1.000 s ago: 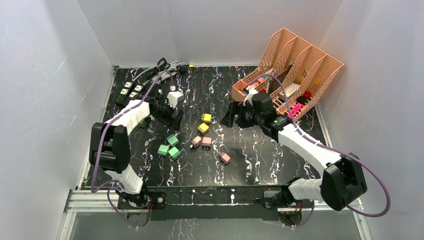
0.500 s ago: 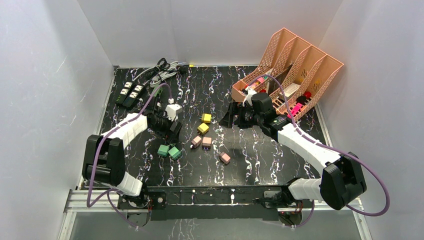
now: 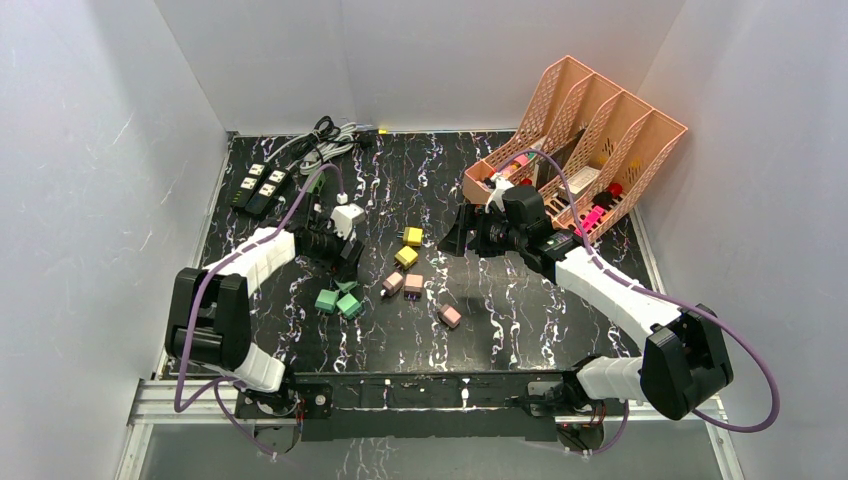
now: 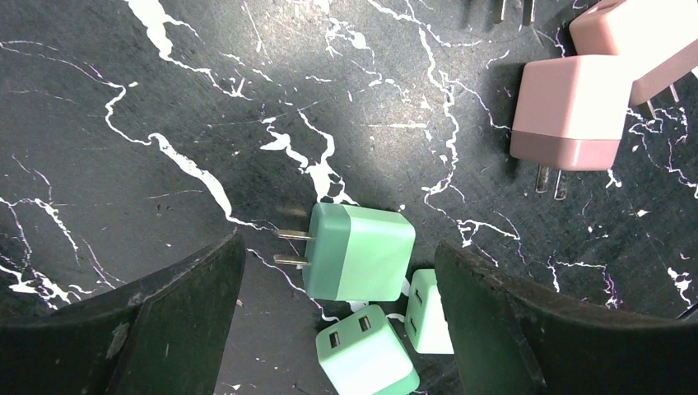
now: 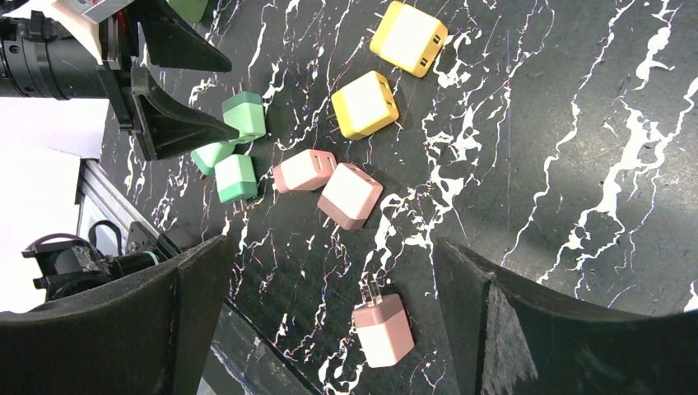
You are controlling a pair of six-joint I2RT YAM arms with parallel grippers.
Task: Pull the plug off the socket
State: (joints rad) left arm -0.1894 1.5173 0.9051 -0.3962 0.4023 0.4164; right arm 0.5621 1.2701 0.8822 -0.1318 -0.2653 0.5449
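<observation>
**Q:** Edges and open room?
**A:** Black marbled table (image 3: 480,310), walled in white on three sides. Black power strips (image 3: 268,190) at the far left, close to the left wall, with a cable bundle (image 3: 325,135) just behind. Bare surface to the right of the power strips, as far as a pink file rack (image 3: 580,140) in the far right corner. Loose plugs scattered mid-table, nearer than the power strips. More bare table between those and the near edge.

**Q:** State of the left gripper (image 4: 336,248)?
**A:** Spread wide, gripping nothing. Low over the table, nearer than the power strips and a little to their right.

**Q:** Position of the plug?
**A:** One green plug (image 4: 362,252) flat on the table between the two fingers (image 4: 165,321), touching neither, prongs toward one of them. Out of any socket, well apart from the power strips. Two more green plugs (image 4: 368,362) just beside it, and two pink plugs (image 4: 570,111) farther right.

**Q:** State of the right gripper (image 5: 333,245)?
**A:** Likewise spread wide and empty. Raised above the table, far right of the power strips, near the file rack. Beneath it, two yellow plugs (image 5: 364,104) and a lone pink plug (image 5: 383,329).
</observation>
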